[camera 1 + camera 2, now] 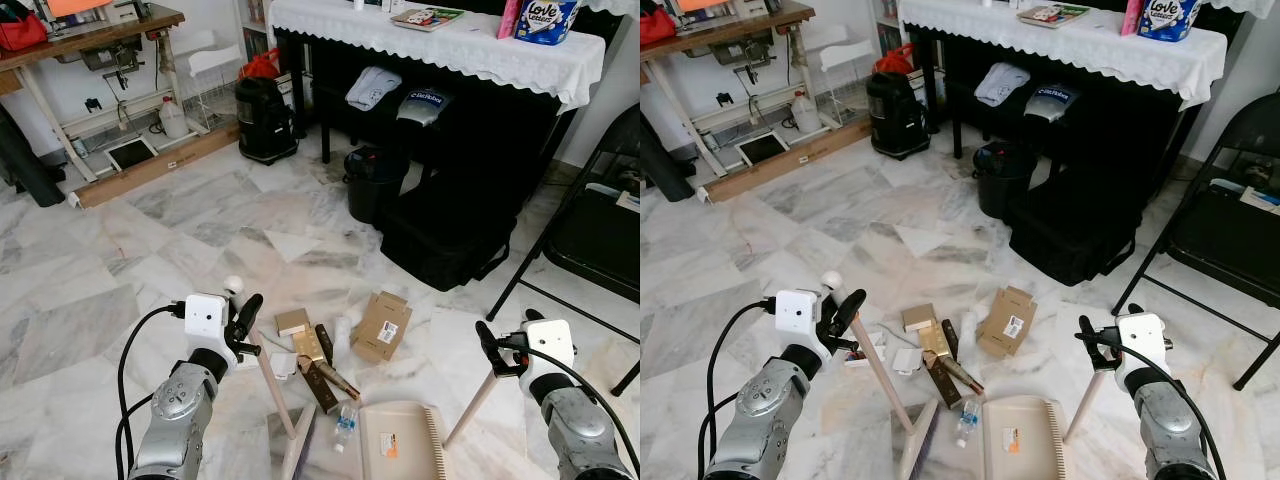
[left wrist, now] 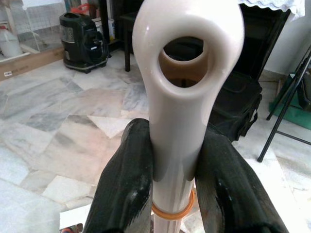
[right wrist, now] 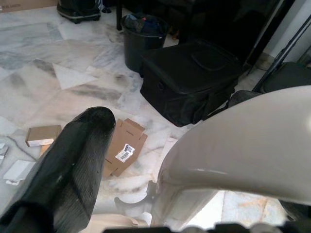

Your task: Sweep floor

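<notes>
Marble floor [image 1: 150, 240] is lying mostly unswept, litter [image 1: 330, 350] gathering just before the dustpan [image 1: 400, 440], while left gripper [image 1: 243, 325] fingers are clamping the broom handle [image 1: 272, 385] and right gripper [image 1: 492, 352] fingers are open around the dustpan handle [image 1: 472, 405].

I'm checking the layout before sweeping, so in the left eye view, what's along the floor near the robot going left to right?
left gripper on the broom handle → small tan box → flattened cardboard box → right gripper at the dustpan handle
</notes>
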Controlling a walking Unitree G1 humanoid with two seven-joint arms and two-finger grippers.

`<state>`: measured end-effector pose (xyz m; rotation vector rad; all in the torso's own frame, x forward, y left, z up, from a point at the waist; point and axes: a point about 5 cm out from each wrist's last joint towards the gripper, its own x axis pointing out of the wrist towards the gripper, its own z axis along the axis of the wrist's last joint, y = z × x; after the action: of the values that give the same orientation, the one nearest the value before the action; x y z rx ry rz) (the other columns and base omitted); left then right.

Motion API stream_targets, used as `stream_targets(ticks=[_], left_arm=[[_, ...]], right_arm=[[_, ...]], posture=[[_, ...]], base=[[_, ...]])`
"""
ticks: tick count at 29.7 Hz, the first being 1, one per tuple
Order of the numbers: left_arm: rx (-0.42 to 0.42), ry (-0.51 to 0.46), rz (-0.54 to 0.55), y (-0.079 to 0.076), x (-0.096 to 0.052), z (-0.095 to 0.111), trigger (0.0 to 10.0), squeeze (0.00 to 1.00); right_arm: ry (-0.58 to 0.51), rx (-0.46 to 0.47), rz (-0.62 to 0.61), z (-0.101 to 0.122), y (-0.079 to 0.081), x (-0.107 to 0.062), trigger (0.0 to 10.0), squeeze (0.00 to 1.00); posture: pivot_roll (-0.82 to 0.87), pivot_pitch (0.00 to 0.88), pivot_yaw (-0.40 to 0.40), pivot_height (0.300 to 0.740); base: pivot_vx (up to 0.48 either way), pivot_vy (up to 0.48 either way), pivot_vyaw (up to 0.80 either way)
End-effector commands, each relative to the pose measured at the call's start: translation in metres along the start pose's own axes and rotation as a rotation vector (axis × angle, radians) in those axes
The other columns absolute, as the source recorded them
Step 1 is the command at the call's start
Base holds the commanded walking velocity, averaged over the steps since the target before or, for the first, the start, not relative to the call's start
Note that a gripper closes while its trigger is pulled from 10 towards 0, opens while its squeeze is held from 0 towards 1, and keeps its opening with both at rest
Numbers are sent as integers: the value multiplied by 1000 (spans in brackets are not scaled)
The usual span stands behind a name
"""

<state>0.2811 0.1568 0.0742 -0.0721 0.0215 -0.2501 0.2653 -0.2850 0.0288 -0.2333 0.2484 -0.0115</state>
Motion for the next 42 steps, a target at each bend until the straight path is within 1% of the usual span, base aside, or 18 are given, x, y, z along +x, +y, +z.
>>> stream_targets(ticks=[1, 17, 18, 19, 20, 23, 24, 25, 28, 30, 31, 32, 33, 36, 37, 38, 39, 42], left_arm=[[16, -27, 5, 3, 2, 6, 10000, 0], [18, -27, 4, 3, 2, 7, 10000, 0], [18, -27, 3, 3, 2, 7, 10000, 0], [18, -27, 3, 3, 2, 7, 10000, 0], [18, -27, 2, 3, 2, 7, 10000, 0], [17, -27, 2, 3, 2, 7, 10000, 0], [17, -27, 2, 2, 2, 7, 10000, 0], [17, -27, 1, 2, 2, 7, 10000, 0], [17, -27, 0, 2, 2, 7, 10000, 0], [16, -29, -1, 1, 2, 7, 10000, 0], [16, -30, -1, 1, 3, 8, 10000, 0], [16, -31, -2, 1, 3, 8, 10000, 0], [16, -31, -3, 1, 3, 8, 10000, 0], [18, -30, -3, 1, 3, 8, 10000, 0], [18, -29, -3, 1, 3, 8, 10000, 0], [18, -29, -3, 1, 3, 8, 10000, 0], [18, -27, -4, 1, 2, 7, 10000, 0], [19, -24, -4, 1, 2, 6, 10000, 0]], right_arm=[[24, 12, 11, -2, 5, 2, 9882, 0], [72, 5, -37, -9, 4, 0, 10000, 0], [72, 2, -37, -8, 4, 1, 8118, 0], [72, 2, -38, -8, 4, 1, 8118, 0], [72, 1, -40, -7, 3, 2, 3686, 0], [72, 0, -41, -7, 3, 2, 3686, 0], [72, 0, -42, -7, 3, 2, 3216, 0], [72, 2, -39, -7, 4, 3, 3882, 0], [73, 3, -38, -7, 4, 3, 3882, 0], [75, 8, -35, -7, 7, 3, 3333, 0], [77, 9, -34, -8, 8, 3, 4588, 0], [78, 12, -32, -8, 9, 3, 7490, 0], [79, 14, -29, -8, 10, 3, 4745, 0], [82, 15, -26, -9, 11, 3, 4980, 0], [83, 15, -26, -9, 11, 3, 6235, 0], [83, 15, -27, -9, 11, 3, 6235, 0], [85, 14, -27, -10, 11, 3, 10000, 0], [87, 15, -27, -10, 11, 3, 10000, 0]], posture=[[87, 0, 35, 740], [91, 0, 36, 740], [90, 0, 37, 740], [90, 0, 37, 740], [90, 0, 37, 740], [90, 0, 37, 740], [91, 0, 36, 740], [92, 0, 35, 740], [93, 0, 35, 740], [95, 0, 36, 740], [94, 0, 37, 740], [94, 0, 37, 740], [94, 0, 37, 740], [94, 0, 37, 740], [94, 0, 37, 740], [94, 0, 37, 740], [94, 0, 38, 740], [93, 0, 38, 740]], base=[[0, 0, 0], [0, 0, 0], [0, 0, 0], [0, 0, 0], [0, 0, 0], [0, 0, 0], [0, 0, 0], [0, 0, 0], [0, 0, 0], [0, 0, 0], [0, 0, 0], [0, 0, 0], [0, 0, 0], [0, 0, 0], [0, 0, 0], [0, 0, 0], [0, 0, 0], [0, 0, 0]])
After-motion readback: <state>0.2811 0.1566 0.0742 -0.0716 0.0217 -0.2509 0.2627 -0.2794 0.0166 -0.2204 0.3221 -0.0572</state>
